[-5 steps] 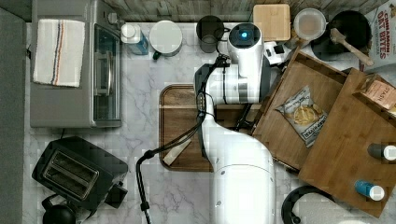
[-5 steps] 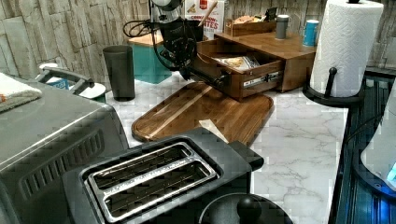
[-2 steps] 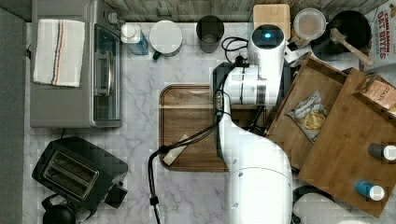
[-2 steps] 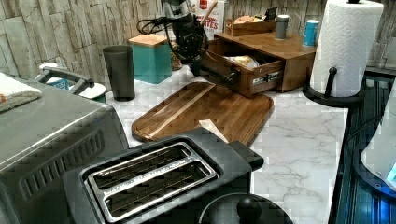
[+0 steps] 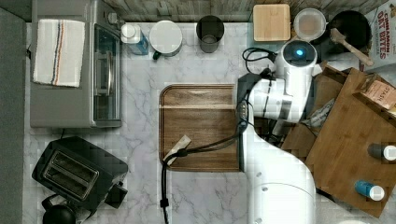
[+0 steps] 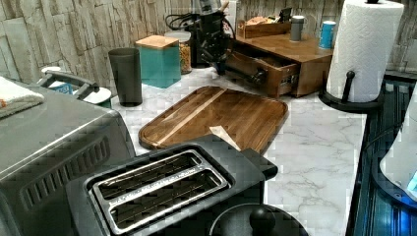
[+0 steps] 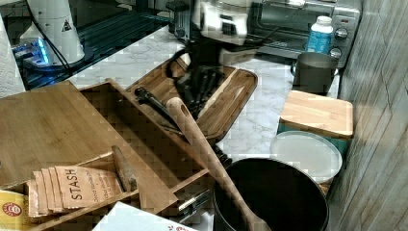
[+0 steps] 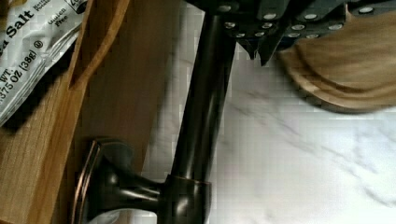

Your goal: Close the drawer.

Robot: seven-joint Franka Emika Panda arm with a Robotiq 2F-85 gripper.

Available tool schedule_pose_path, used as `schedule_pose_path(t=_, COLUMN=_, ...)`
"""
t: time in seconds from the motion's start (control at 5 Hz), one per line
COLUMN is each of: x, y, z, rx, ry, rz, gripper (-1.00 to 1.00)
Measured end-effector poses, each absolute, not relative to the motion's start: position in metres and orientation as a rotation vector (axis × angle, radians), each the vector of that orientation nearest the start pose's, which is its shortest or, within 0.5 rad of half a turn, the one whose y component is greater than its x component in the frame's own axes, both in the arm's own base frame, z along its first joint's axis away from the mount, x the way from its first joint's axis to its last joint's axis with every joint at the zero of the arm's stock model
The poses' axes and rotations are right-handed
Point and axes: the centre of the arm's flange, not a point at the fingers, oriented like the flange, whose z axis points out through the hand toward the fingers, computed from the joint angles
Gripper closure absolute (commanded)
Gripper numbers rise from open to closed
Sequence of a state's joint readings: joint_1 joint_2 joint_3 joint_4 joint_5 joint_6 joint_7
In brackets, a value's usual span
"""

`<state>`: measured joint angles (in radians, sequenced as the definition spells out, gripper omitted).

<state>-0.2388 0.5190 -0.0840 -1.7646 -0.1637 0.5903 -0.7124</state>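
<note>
Drawer (image 5: pixel 298 140) travel is what the coming move is turning on, so the cutting board (image 5: pixel 201 126) is serving as the reference for every place below. The drawer is sitting just off the board's edge, on the top view's right. It is standing partly out of the wooden cabinet (image 5: pixel 355 140), with its open front pointing back toward the board. A silver snack packet (image 8: pixel 28 56) is lying inside it.

The gripper (image 6: pixel 215 49) is hanging between the board and the drawer front. It is right at the dark bar handle (image 8: pixel 205 93), on the end of the handle farther from the left view's camera. The wrist view is showing that handle running straight up into the claw's underside. The claw is practically shut, but whether it is actually clamping the bar, I cannot tell.

The handle's long axis is running along the drawer front, roughly in line with the board's near edge. The drawer's sliding axis is lying across that, pointing away from the board and into the cabinet. The cabinet is sitting skewed to the board, so the slide is looking slightly diagonal in the top view.

Judging from this, the drawer is lying on the far side of the claw from the board. Closing is therefore calling for a push directly away from the board, square to the handle. An off-axis shove is likely to jam the drawer against the cabinet walls.
</note>
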Motion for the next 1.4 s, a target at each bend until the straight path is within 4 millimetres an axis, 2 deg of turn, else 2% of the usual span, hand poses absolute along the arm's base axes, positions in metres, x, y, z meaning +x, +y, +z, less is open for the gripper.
schedule_pose_path(t=0.2, x=0.591, y=-0.245, z=0.272, rx=-3.261, ry=0.486, rz=0.234, gripper=1.00)
schedule_pose_path(t=0.4, x=0.571, y=-0.283, z=0.272, rx=-3.244, ry=0.596, rz=0.135, gripper=1.00)
schedule_pose_path(t=0.6, x=0.563, y=-0.294, z=0.274, rx=-3.203, ry=0.669, rz=0.076, gripper=1.00)
schedule_pose_path(t=1.4, x=0.564, y=-0.292, z=0.274, rx=-3.206, ry=0.663, rz=0.092, gripper=1.00)
